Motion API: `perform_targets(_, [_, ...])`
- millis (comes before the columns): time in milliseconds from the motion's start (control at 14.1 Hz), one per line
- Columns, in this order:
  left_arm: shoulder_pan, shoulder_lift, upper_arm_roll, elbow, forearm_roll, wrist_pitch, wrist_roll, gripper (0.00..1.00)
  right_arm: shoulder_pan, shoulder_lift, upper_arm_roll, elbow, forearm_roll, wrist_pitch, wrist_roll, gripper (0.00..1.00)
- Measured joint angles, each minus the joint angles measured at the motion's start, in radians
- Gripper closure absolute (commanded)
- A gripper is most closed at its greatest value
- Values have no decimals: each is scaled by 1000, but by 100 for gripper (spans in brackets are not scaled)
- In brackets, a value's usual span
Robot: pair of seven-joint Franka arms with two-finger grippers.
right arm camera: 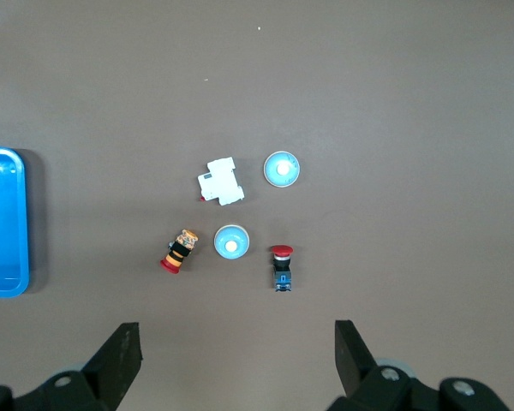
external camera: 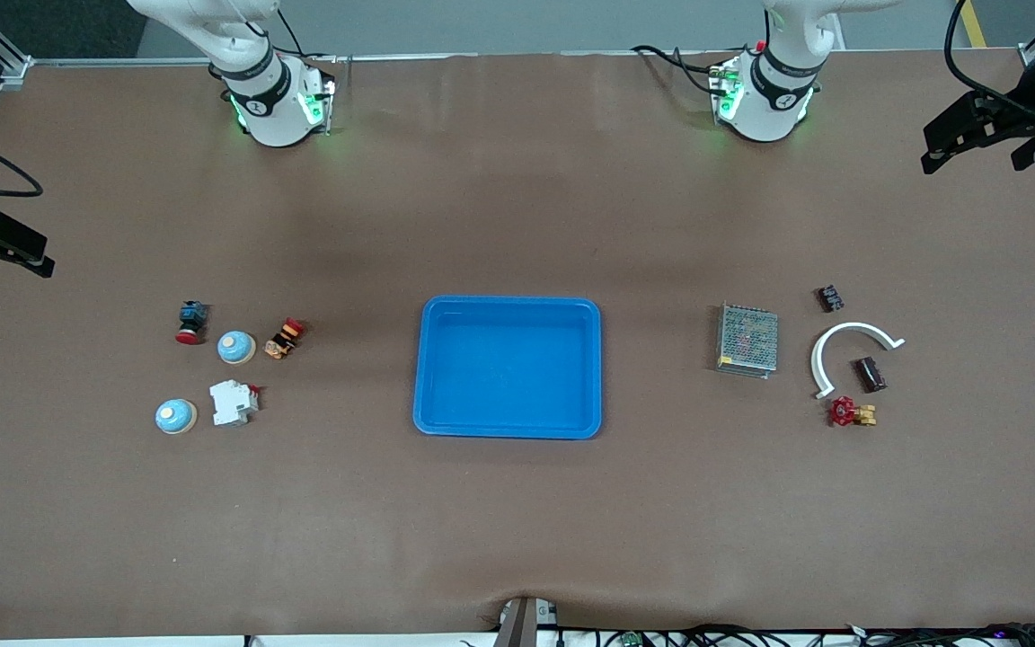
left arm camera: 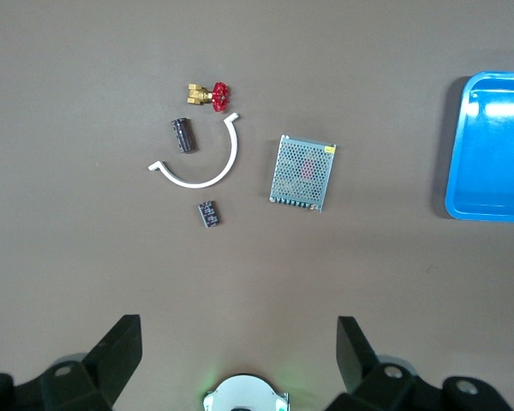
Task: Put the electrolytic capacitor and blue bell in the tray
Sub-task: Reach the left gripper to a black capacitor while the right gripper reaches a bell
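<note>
Evidently no step has begun: the tray [external camera: 508,367] lies empty mid-desk, both the left tool [left arm camera: 238,342] and right tool [right arm camera: 238,342] wait released above the desk's ends, the capacitor [external camera: 870,374] rests inside a white arc [external camera: 850,350] toward the left arm's end and two blue bells [external camera: 236,347] toward the right arm's end, so next each arm must descend and grasp.

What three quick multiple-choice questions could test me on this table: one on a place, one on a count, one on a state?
1. The dark capacitor lies:
A. in the tray
B. inside the white arc's curve
C. on the mesh box

2. Blue bells on the table:
A. one
B. two
C. three

3. The blue tray is:
A. empty
B. half full
C. overturned

Answers:
1 B, the white arc curves around it.
2 B, one bell and another nearer the camera.
3 A, only bare blue floor shows.
</note>
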Motion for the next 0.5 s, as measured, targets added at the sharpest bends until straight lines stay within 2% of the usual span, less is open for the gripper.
perform_targets(497, [2,12,2,-11,0,-5,0,0,5,0,1,-1,0,-3,0,0])
